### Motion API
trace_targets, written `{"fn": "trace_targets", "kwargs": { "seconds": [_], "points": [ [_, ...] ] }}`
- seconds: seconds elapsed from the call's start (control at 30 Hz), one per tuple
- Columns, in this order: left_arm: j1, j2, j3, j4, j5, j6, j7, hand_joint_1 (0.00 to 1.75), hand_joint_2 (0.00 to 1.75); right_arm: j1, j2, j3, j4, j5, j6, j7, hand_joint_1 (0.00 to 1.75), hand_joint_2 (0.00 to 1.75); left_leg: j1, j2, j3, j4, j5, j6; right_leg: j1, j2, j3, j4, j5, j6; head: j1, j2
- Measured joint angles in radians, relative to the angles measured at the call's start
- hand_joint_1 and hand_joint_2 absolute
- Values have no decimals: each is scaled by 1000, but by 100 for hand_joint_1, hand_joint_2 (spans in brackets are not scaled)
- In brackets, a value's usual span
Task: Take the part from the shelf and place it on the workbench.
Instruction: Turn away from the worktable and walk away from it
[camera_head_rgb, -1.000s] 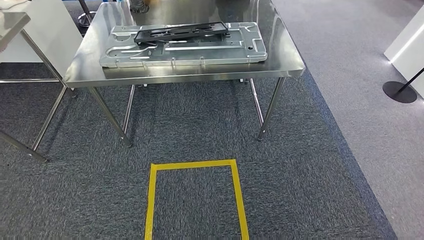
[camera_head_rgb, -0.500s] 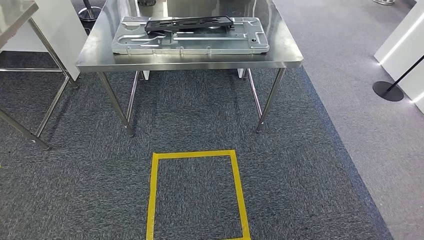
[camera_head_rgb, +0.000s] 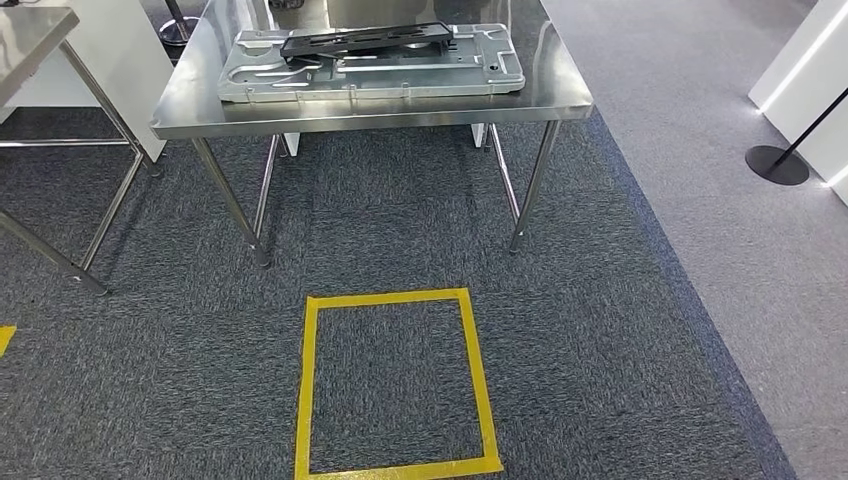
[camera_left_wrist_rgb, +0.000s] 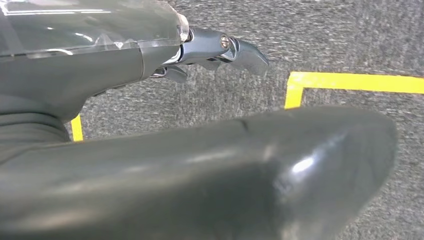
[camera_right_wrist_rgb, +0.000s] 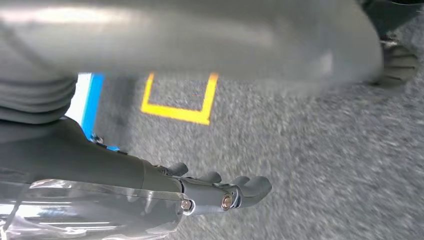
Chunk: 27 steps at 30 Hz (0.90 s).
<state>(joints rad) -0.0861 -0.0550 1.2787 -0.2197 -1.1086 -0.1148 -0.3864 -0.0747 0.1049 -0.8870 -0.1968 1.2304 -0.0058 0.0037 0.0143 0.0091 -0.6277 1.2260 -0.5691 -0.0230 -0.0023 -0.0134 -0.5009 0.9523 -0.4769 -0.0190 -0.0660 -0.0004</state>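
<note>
While both arms hang beside the body, the left hand (camera_left_wrist_rgb: 215, 50) and the right hand (camera_right_wrist_rgb: 220, 192) are seen over grey carpet with fingers partly curled and nothing held. A black part (camera_head_rgb: 365, 41) is seen lying on a large silver panel (camera_head_rgb: 370, 68) on the steel tabletop (camera_head_rgb: 370, 108), ahead and well apart from both hands; whether it is the task's part cannot be told. Its long axis runs crosswise to the robot. A yellow taped square (camera_head_rgb: 395, 385) is marked on the floor between robot and tabletop. Neither hand is judged clearly nearer. No shelf is seen, so fetching appears not yet begun.
</note>
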Motion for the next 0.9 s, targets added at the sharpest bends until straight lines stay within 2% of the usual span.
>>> {"fn": "trace_targets", "kwargs": {
  "seconds": [0.07,0.1,0.13,0.23,0.27,0.33,0.4,0.43,0.47,0.5,0.53,0.57,0.6,0.63,0.67,0.73,0.87,0.9],
  "points": [
    [-1,0,0,0,1,0,2,0,0,0,0,-8,0,-1,0,11,0,175,5,0,83,-135,50,-2,-2,1,-11,17,-3,8,0,0],
    [-1,0,0,0,1,0,2,0,0,0,0,-11,0,-1,-1,14,0,175,4,-1,112,-187,64,3,-2,1,-17,25,-5,14,0,0],
    [-1,0,0,0,1,1,3,0,0,0,0,-14,0,-1,-3,16,0,175,3,-3,127,-217,66,9,-1,2,-22,32,-6,19,0,0],
    [0,0,0,0,2,2,6,0,0,-1,-2,-21,0,-4,-9,14,0,175,1,-5,120,-227,64,33,-1,3,-30,43,-5,38,0,0],
    [0,0,0,0,2,2,6,0,0,-1,-3,-23,0,-5,-11,11,0,175,2,-5,118,-228,68,40,-2,4,-36,55,-15,44,0,0],
    [-1,0,0,0,2,3,7,0,0,-1,-5,-27,0,-9,-14,6,0,175,4,-3,112,-231,75,52,-6,7,-74,138,-68,55,0,0],
    [0,0,1,0,2,4,8,0,0,1,-5,-29,0,-11,-14,4,0,175,1,-2,103,-231,79,57,-8,8,-139,274,-134,61,0,0],
    [0,0,1,0,2,4,8,0,0,2,-5,-30,0,-11,-14,4,0,175,0,-2,101,-230,80,58,-9,8,-161,322,-149,63,0,0],
    [1,0,1,0,2,4,8,0,0,3,-6,-30,0,-12,-14,4,0,175,-1,-2,99,-230,81,59,-10,8,-165,333,-142,62,0,0],
    [1,0,1,0,2,4,10,0,44,4,-6,-30,0,-12,-15,4,0,175,-2,-3,99,-229,82,58,-10,9,-149,303,-117,59,0,0],
    [2,-1,2,0,2,4,11,0,87,5,-7,-30,0,-12,-17,4,0,175,-3,-3,101,-229,82,58,-11,9,-115,238,-80,59,0,0],
    [1,-1,2,0,3,5,13,0,131,5,-8,-30,0,-11,-20,5,0,131,-3,-3,102,-227,82,57,-12,9,-74,158,-47,62,0,0],
    [0,0,2,0,3,6,14,0,175,5,-8,-31,0,-11,-24,7,0,87,-6,-4,101,-225,81,56,-13,10,-43,94,-27,66,0,0],
    [-1,2,2,0,3,9,15,0,175,4,-7,-31,1,-12,-27,8,0,87,-9,-4,100,-224,81,54,-13,11,-24,52,-17,64,0,0],
    [-1,3,2,0,3,13,15,0,175,4,-6,-32,1,-14,-29,7,0,87,-12,-5,98,-222,80,52,-13,12,-18,36,-16,62,0,0],
    [-1,5,3,0,8,19,17,0,175,4,-5,-37,2,-19,-31,2,0,175,-15,-5,95,-222,82,47,-9,14,-23,36,-11,48,0,0],
    [2,5,-10,0,44,20,30,0,175,7,-9,-32,1,-45,-29,0,0,175,-11,-5,95,-223,84,41,-3,14,-25,37,-9,43,0,0],
    [5,5,-23,0,60,20,36,0,131,9,-10,-23,0,-61,-29,0,0,175,-10,-5,95,-223,84,39,-3,14,-25,38,-9,42,0,0]
  ]
}}
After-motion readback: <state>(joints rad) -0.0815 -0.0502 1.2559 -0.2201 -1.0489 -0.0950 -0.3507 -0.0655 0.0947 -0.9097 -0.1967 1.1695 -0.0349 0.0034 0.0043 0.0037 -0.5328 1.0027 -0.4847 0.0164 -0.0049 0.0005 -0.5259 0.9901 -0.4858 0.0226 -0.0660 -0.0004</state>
